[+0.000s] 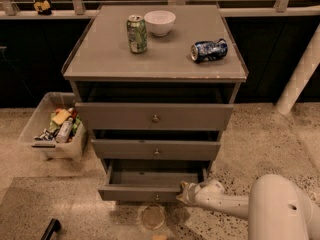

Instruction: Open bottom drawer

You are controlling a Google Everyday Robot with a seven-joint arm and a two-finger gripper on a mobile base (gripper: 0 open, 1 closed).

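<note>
The bottom drawer (145,192) of the grey-brown cabinet is pulled partly out, showing a shallow grey box inside. Its small round knob (157,197) sits at the middle of the slim front. My gripper (184,193) is at the right end of the drawer front, touching its top edge. The white arm (225,204) runs from it down to the lower right. The middle drawer (155,149) and the tall top drawer (154,116) stand less far out.
On the cabinet top (100,54) stand a green can (136,33), a white bowl (160,22) and a blue can (208,50) on its side. A clear bin (46,149) of snacks sits on the floor at left. A round object (153,216) lies below the drawer.
</note>
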